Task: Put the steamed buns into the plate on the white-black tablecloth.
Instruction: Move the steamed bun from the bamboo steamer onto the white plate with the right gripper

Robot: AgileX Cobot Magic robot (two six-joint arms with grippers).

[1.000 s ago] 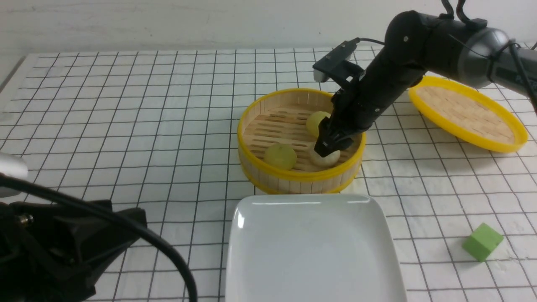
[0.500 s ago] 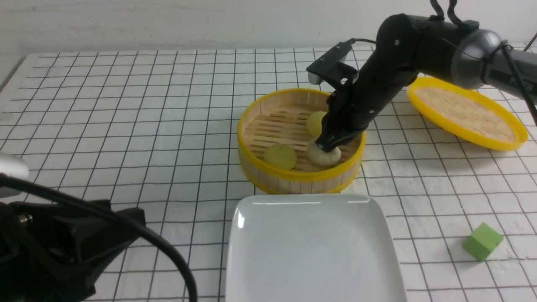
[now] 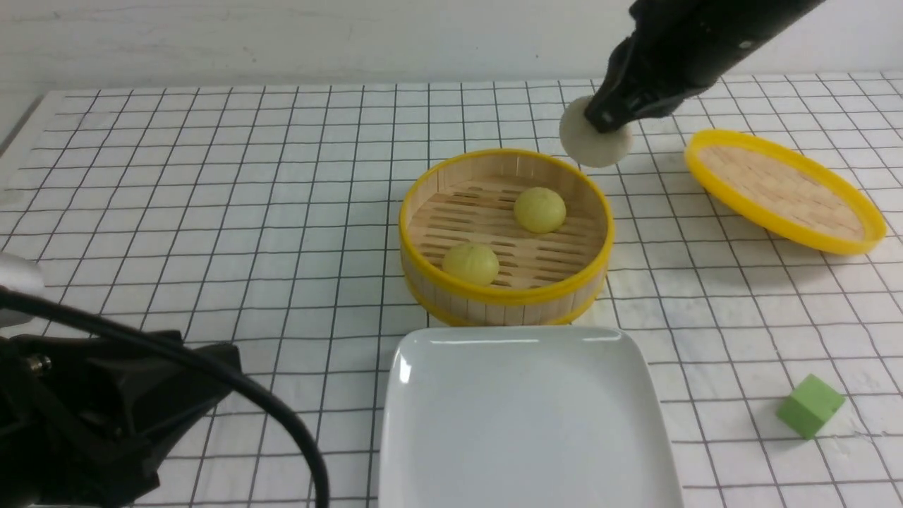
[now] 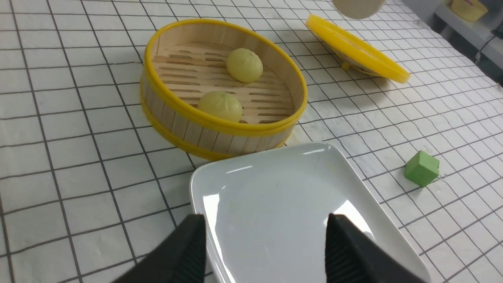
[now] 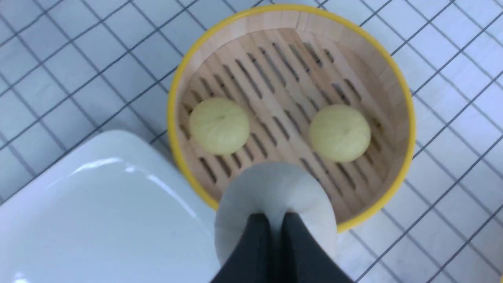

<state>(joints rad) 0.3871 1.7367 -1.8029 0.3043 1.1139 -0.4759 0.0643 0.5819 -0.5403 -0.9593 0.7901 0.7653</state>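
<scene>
My right gripper [image 3: 608,121] is shut on the beige-white steamed bun [image 3: 596,144], pinching its top, and holds it in the air above the far right rim of the bamboo steamer [image 3: 504,296]. In the right wrist view the fingers [image 5: 259,236] meet on this bun [image 5: 271,188]. Two pale yellow steamed buns [image 3: 540,209] [image 3: 470,263] lie inside the steamer. The white plate [image 3: 522,423] sits bare on the white-black tablecloth [image 3: 211,176], just in front of the steamer. My left gripper [image 4: 265,218] hangs open to the left of the plate, with nothing between its fingers.
The yellow-rimmed steamer lid [image 3: 783,190] lies tilted at the back right. A green cube [image 3: 810,406] rests on the cloth to the right of the plate. My left arm's black body [image 3: 106,416] fills the near left corner.
The right gripper closed on the beige-white bun inside the steamer and lifted it up and out, rising toward the back right. The left arm stayed still.
</scene>
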